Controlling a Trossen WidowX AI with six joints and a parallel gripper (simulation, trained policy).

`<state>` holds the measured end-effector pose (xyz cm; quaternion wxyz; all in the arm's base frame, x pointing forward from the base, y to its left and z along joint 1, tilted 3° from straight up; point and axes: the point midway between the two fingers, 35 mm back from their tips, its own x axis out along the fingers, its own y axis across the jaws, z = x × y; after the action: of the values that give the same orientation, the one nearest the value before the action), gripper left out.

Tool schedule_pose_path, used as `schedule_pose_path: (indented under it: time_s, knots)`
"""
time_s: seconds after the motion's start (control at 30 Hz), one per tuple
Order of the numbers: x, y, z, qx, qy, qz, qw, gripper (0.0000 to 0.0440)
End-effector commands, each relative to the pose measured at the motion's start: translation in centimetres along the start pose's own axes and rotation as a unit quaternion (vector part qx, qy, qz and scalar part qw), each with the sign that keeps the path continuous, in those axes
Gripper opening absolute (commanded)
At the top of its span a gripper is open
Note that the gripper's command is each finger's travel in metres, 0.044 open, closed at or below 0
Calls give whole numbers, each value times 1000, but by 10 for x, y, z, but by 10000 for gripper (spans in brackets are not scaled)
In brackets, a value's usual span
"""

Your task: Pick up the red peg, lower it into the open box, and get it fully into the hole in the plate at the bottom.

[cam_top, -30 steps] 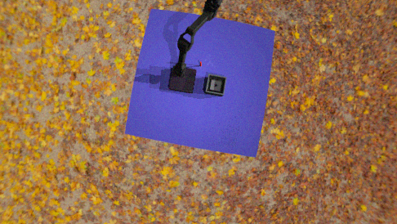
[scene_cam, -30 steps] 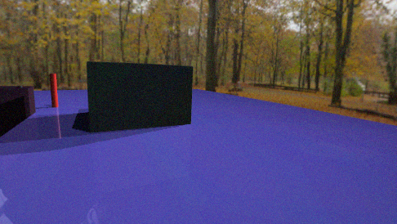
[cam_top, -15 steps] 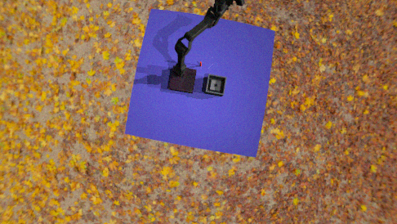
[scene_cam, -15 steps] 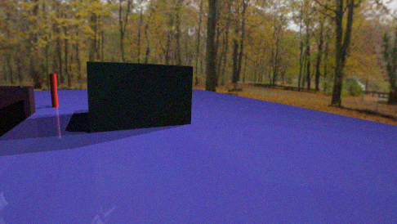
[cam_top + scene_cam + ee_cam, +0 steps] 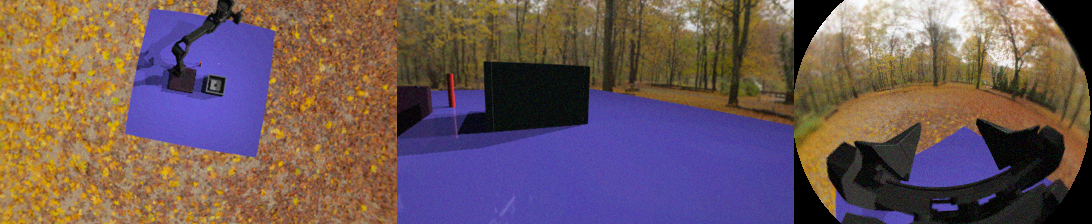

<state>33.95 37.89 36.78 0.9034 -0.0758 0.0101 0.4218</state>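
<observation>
Red peg (image 5: pixel 200 64) (image 5: pixel 451 91) stands upright outside the box (image 5: pixel 222 86) (image 5: pixel 537 96); the claw (image 5: pixel 238 17) (image 5: pixel 948 150) is open.

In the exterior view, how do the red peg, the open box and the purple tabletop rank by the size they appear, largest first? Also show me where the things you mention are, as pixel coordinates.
1. Purple tabletop (image 5: pixel 229 123) (image 5: pixel 650 172) (image 5: pixel 949 162)
2. Open box (image 5: pixel 224 87) (image 5: pixel 537 96)
3. Red peg (image 5: pixel 200 64) (image 5: pixel 451 91)

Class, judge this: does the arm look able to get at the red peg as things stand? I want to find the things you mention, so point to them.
Probably yes: the red peg (image 5: pixel 200 64) (image 5: pixel 452 91) stands upright outside the box (image 5: pixel 224 86) (image 5: pixel 537 96), uncovered, and the gripper (image 5: pixel 237 17) (image 5: pixel 948 122) is open, though well away.
</observation>
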Motion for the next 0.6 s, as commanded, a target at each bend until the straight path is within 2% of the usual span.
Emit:
schedule_pose_path:
  time_s: [0.0, 0.27, 0.57]
  knots:
    - [-12, -7, -23, 53, 45, -14, 997, 440]
    - [-33, -16, -73, 151, 137, -44, 978, 440]
    - [-66, -23, -127, 255, 234, -94, 934, 440]
